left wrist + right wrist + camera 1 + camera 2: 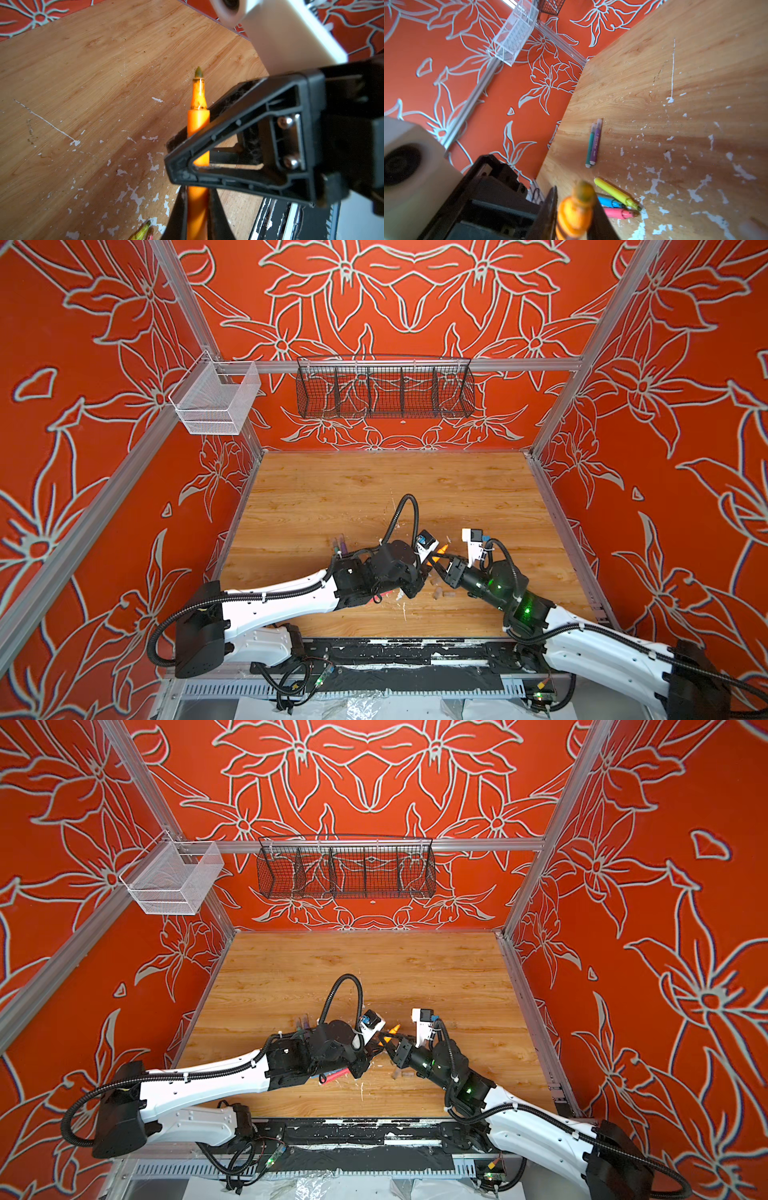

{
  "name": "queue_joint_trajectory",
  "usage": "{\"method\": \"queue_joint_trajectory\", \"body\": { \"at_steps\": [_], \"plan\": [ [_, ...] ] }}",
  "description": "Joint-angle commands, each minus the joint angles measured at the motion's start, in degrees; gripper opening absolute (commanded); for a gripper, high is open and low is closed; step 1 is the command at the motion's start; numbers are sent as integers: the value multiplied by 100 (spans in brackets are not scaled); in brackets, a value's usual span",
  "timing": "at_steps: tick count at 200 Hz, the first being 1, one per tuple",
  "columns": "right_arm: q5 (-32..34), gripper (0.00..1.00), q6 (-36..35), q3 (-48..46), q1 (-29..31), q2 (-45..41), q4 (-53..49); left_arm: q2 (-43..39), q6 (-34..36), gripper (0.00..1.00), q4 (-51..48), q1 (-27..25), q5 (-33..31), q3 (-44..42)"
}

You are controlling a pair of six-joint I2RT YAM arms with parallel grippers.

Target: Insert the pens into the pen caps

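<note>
Orange plastic marker pen (pixel 198 122), uncapped, held over the near centre of the light wooden tabletop (pixel 374 497), dark felt tip aimed far and right in both top views. Clenched on its rear barrel by the left gripper (pixel 197 199), black fingers (pixel 178 218) pressing either side. Clamped too, closer to the tip, by the right gripper (pixel 575 218) reaching in from the right, so grasped by both arms at once.

Far left of the grippers, lying side by side and touching: slim green pen (pixel 589 145) and slim purple pen (pixel 596 143), each wearing a translucent greyish cap (pixel 599 122) on its far end.

Near left, partly under the left arm: yellow pen (pixel 612 191), blue pen (pixel 608 202) and pink pen (pixel 616 213), bunched together, tips bare.

Just near and right of the grippers, loose on the wood: small translucent greyish caps (pixel 437 594).

Scattered across the wood: white worn patches and scratches.
</note>
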Motion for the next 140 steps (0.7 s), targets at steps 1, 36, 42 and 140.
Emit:
{"method": "queue_joint_trajectory", "body": {
  "at_steps": [1, 36, 42, 140],
  "plan": [
    [249, 13, 4, 83, 22, 70, -48, -51, 232, 0, 266, -100, 162, 3],
    [209, 2, 82, 78, 80, 42, -16, -178, 243, 22, 425, -100, 140, -151],
    [191, 1, 94, 78, 113, 31, 8, -194, 239, 26, 441, -100, 109, -171],
    [218, 0, 138, 92, 793, 113, 577, -266, 322, 40, 700, -100, -32, -414]
  ]
}}
